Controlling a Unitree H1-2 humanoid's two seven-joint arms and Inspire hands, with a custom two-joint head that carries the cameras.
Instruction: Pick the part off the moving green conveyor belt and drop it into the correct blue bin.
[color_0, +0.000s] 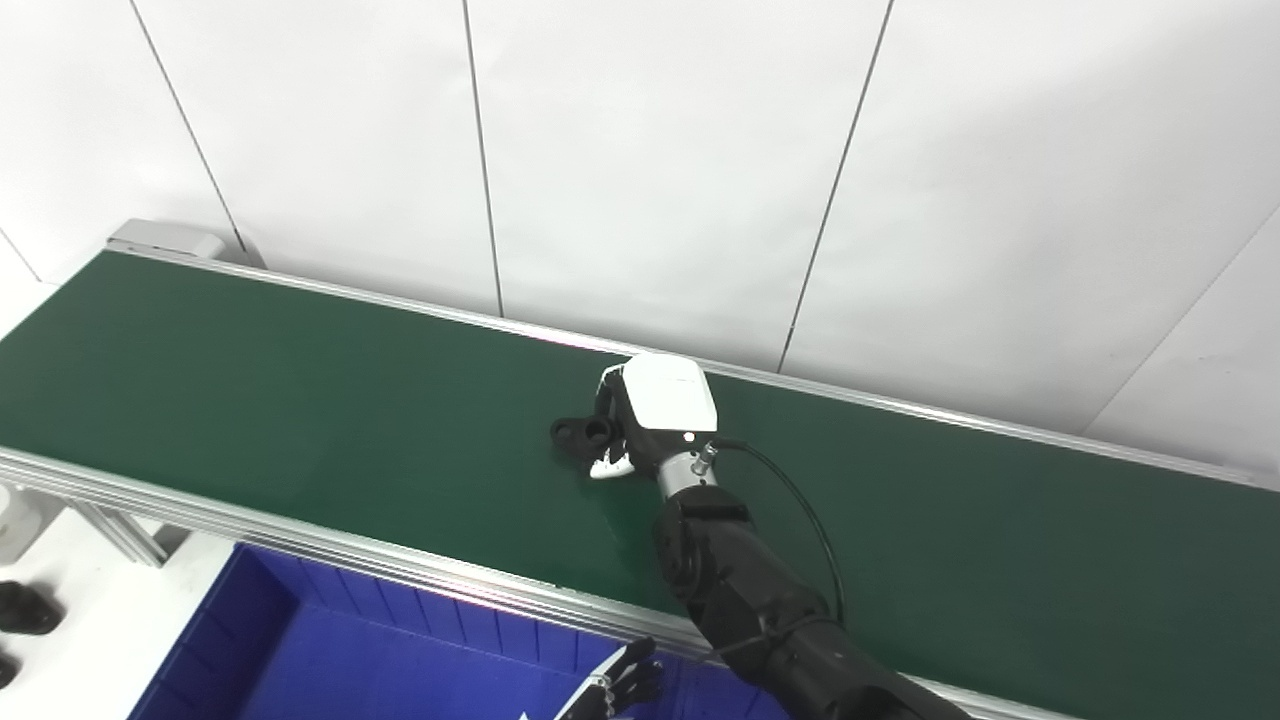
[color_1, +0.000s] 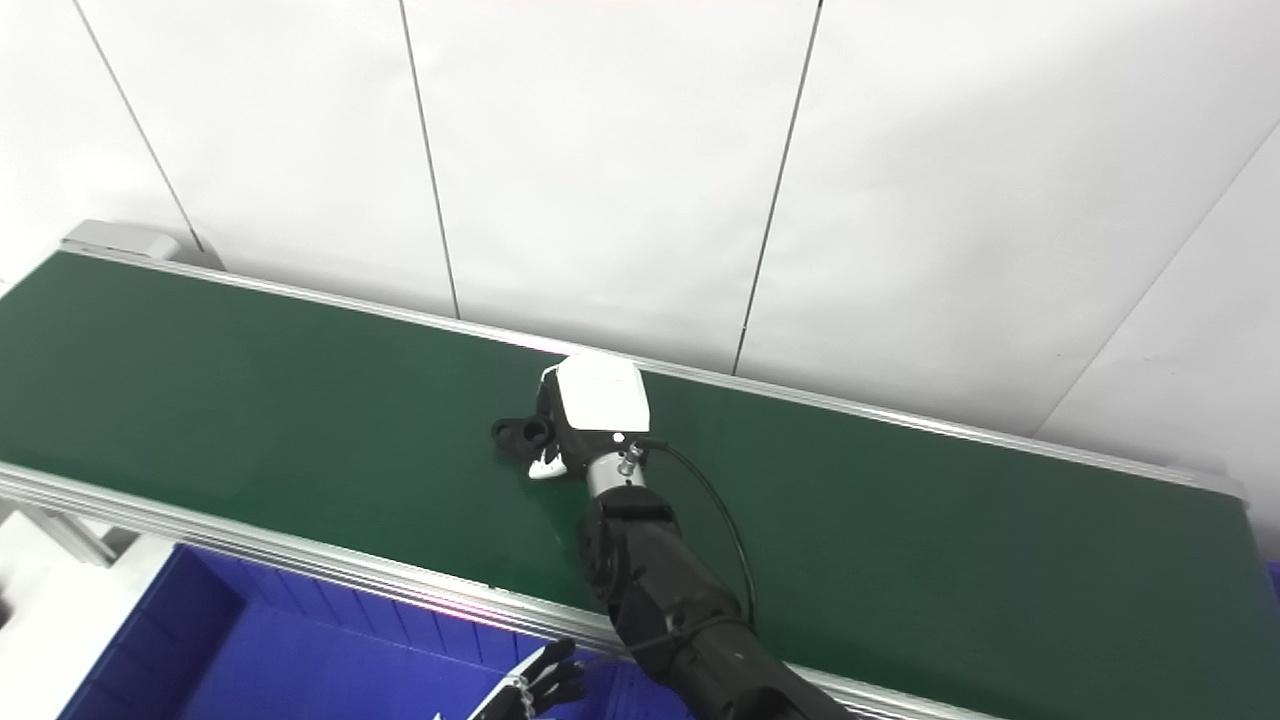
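Note:
A small black part (color_0: 578, 433) with a round hole lies on the green conveyor belt (color_0: 250, 400) near its middle. My right hand (color_0: 650, 415), with a white back, reaches over the belt from the lower right. Its fingers curl down around the part's right end, and the thumb tip (color_0: 610, 466) sits under it. The part's left end sticks out of the hand, also in the right eye view (color_1: 518, 431). Only the fingertips of my left hand (color_0: 625, 685) show at the bottom edge, spread apart and empty, over the blue bin (color_0: 300, 640).
The belt's aluminium rail (color_0: 300, 540) runs between the belt and the blue bin. A white panelled wall stands right behind the belt. Dark objects (color_0: 25, 608) lie on the white surface at the far left.

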